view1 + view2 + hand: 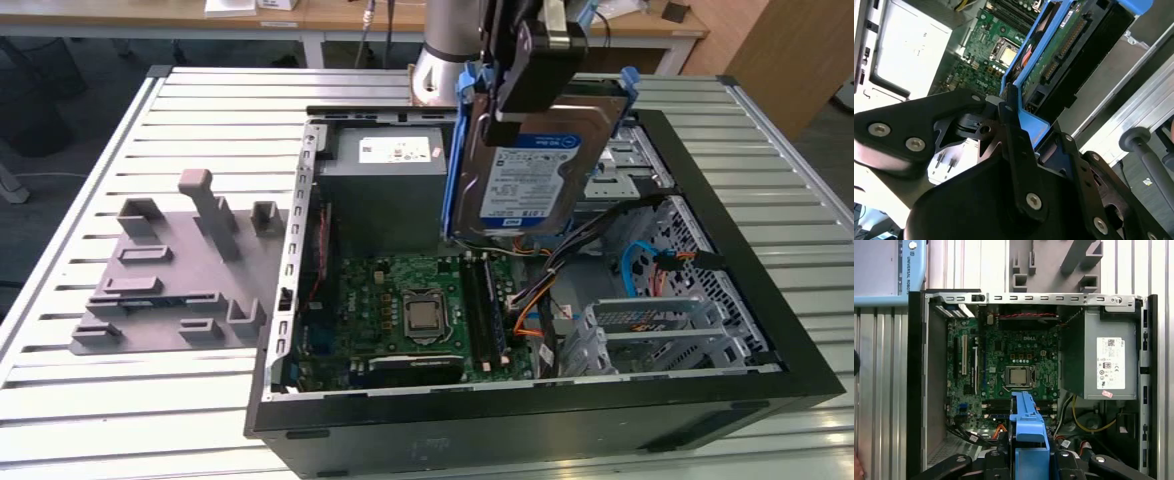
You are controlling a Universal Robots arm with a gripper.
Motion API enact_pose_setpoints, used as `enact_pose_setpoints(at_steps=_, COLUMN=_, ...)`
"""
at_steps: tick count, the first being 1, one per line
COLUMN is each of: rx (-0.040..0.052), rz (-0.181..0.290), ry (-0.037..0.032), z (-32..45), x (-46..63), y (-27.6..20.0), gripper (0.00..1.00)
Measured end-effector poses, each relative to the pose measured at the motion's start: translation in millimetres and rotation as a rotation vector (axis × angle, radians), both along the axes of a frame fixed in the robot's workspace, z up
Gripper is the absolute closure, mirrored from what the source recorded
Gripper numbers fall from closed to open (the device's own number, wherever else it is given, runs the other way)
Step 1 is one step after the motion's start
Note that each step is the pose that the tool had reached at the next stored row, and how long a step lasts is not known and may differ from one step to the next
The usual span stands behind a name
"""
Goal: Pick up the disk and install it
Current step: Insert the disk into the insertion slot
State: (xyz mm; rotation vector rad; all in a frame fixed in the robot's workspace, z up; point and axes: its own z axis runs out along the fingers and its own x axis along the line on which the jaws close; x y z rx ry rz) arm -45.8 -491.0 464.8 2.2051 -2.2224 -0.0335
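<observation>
Gripper [518,112] pinched on the blue carrier edge of the disk [531,175], disk hanging upright beneath the fingers, long axis near vertical, connector end pointing up, open computer case [534,412] below.

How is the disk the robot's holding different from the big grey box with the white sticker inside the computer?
The disk hangs in the gripper above the computer case, standing on edge; the grey box sits inside it. The disk is thin and smaller; the grey box is bigger and blocky. The disk is blue-framed with a blue-and-white label; the grey box has a white sticker. Both are rectangular and labelled.
</observation>
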Motion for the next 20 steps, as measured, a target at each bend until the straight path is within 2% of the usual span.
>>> enact_pose_setpoints(at_steps=7, rx=-0.0002, rz=0.0, ry=-0.0003, z=-3.4, x=0.8, y=-22.3, gripper=0.64)
enact_pose_setpoints(at_steps=9, rx=0.0001, rz=0.0, ry=-0.0004, z=-4.0, x=2.3, y=-27.3, gripper=0.64)
enact_pose_setpoints(at_steps=15, rx=-0.0001, rz=0.0, ry=-0.0004, z=-5.0, x=18.3, y=-32.7, gripper=0.64)
enact_pose_setpoints(at_steps=20, rx=-0.0001, rz=0.0, ry=-0.0003, z=-5.4, x=22.9, y=-39.7, gripper=0.64)
